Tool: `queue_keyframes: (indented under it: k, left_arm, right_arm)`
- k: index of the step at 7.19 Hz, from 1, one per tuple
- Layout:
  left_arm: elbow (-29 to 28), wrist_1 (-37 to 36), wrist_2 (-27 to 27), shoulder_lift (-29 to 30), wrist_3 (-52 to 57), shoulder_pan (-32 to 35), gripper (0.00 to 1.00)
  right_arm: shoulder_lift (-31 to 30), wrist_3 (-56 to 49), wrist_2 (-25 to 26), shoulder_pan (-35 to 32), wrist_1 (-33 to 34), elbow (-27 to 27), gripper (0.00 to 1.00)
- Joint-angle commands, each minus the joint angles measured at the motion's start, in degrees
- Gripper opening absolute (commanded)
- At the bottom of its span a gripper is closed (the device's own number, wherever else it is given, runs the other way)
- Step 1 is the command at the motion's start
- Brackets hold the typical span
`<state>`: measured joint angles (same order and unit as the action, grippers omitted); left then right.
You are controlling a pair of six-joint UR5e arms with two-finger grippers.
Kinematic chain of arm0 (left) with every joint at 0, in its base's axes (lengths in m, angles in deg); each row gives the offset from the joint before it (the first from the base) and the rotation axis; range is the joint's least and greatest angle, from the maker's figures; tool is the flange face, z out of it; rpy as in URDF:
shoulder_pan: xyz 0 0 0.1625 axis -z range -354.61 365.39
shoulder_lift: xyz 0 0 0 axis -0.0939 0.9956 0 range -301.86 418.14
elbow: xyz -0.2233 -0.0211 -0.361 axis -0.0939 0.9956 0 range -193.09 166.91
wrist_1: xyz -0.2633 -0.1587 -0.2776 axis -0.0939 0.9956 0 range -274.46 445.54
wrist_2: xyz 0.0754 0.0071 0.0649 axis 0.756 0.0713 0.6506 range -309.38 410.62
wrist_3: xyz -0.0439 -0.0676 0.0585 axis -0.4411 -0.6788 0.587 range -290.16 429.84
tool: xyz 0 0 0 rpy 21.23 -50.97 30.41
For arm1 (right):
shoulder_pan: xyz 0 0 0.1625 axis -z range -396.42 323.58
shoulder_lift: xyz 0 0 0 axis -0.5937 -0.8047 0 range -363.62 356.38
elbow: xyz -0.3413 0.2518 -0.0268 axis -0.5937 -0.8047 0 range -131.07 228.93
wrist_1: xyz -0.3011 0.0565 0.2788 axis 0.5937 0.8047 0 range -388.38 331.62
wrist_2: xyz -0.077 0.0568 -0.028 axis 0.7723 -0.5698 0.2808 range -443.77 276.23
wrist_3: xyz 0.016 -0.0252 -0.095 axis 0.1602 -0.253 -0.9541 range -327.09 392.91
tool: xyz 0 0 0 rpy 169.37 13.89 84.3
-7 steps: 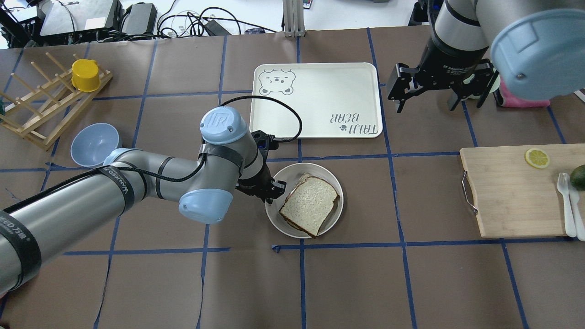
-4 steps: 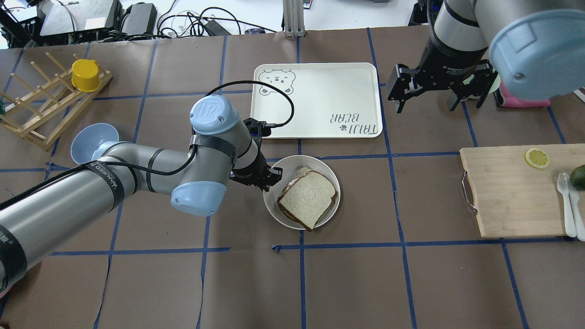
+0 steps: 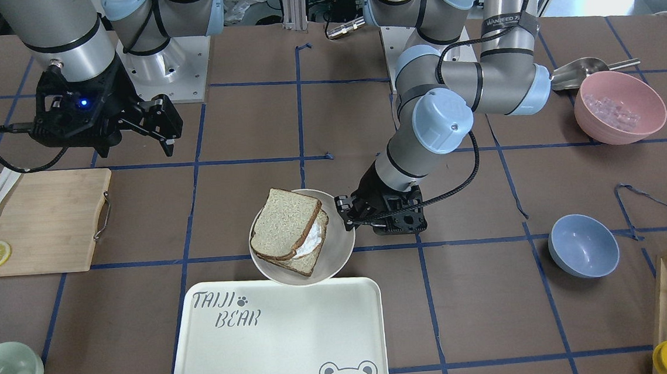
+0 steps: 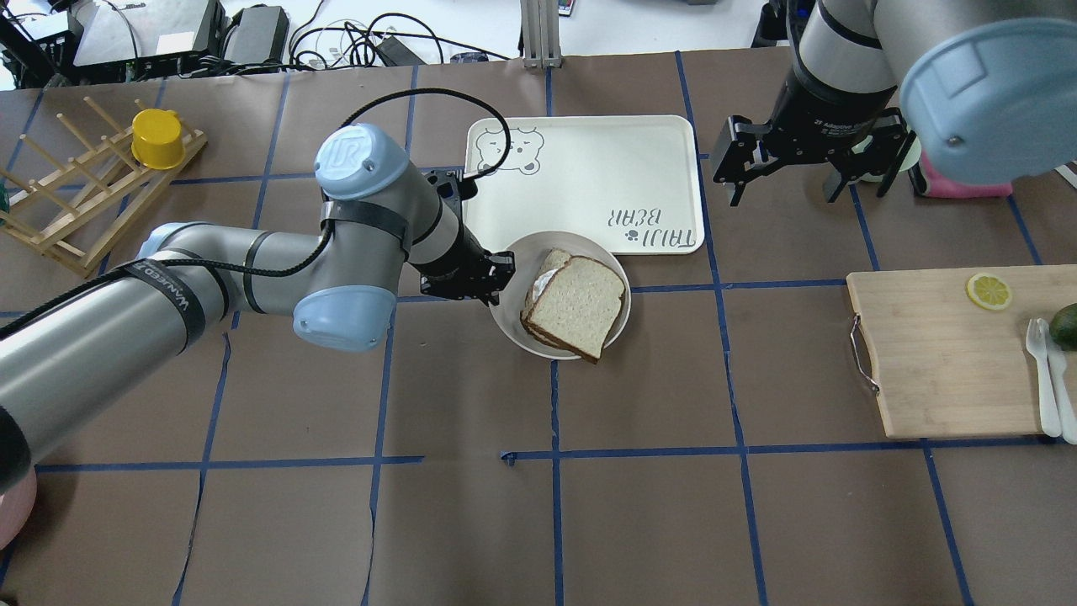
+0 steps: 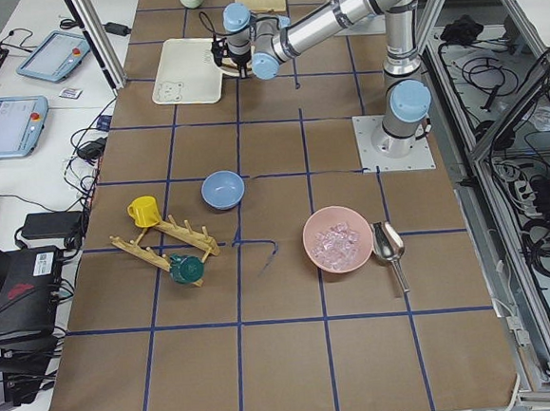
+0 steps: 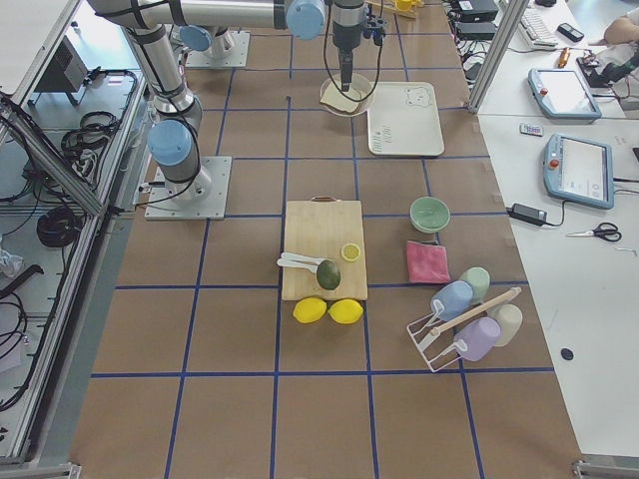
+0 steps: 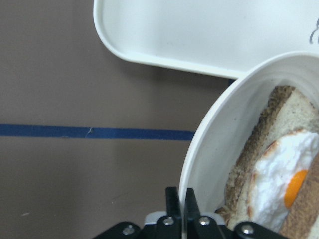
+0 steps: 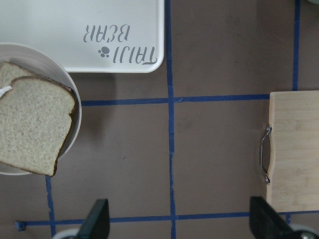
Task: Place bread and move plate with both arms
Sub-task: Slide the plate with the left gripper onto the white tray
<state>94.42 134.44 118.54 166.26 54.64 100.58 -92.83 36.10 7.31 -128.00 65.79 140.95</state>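
The plate [image 4: 506,318] holds the bread [image 4: 580,303], which lies on top of an egg-topped slice [image 7: 279,174]. My left gripper [image 4: 496,282] is shut on the plate's left rim; the left wrist view shows the fingertips [image 7: 173,201] pinched on that rim [image 7: 199,164]. The plate's far rim overlaps the near edge of the TAIJI BEAR tray [image 4: 589,168]. My right gripper [image 4: 787,192] is open and empty, hovering to the right of the tray. In the front view the plate [image 3: 338,251], bread [image 3: 283,220], left gripper [image 3: 347,215] and right gripper [image 3: 134,148] all show.
A wooden cutting board [image 4: 942,353] with a lemon slice, white cutlery and an avocado lies at the right. A dish rack [image 4: 84,194] with a yellow cup stands far left. A blue bowl [image 3: 583,246] and a pink bowl [image 3: 618,105] sit on my left side.
My left gripper has carried the plate with the bread away from me, so its far rim now overlaps the tray. The right arm has not moved.
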Motion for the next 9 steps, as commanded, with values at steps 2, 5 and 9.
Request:
queue_keyframes:
  k: [2, 5, 9]
  left_arm:
    - [-12.7, 3.4, -3.3, 6.5, -0.2, -1.9, 0.00]
    - [-26.2, 5.7, -3.2, 19.4, -0.3, -1.9, 0.00]
    - [-34.4, 5.7, -3.3, 27.0, -1.6, -1.1, 0.00]
  right_arm:
    - [0.2, 0.1, 0.2, 0.0, 0.3, 0.0, 1.00]
    - [0.1, -0.1, 0.2, 0.3, 0.1, -0.2, 1.00]
    - [0.3, -0.6, 0.4, 0.8, 1.1, 0.2, 1.00]
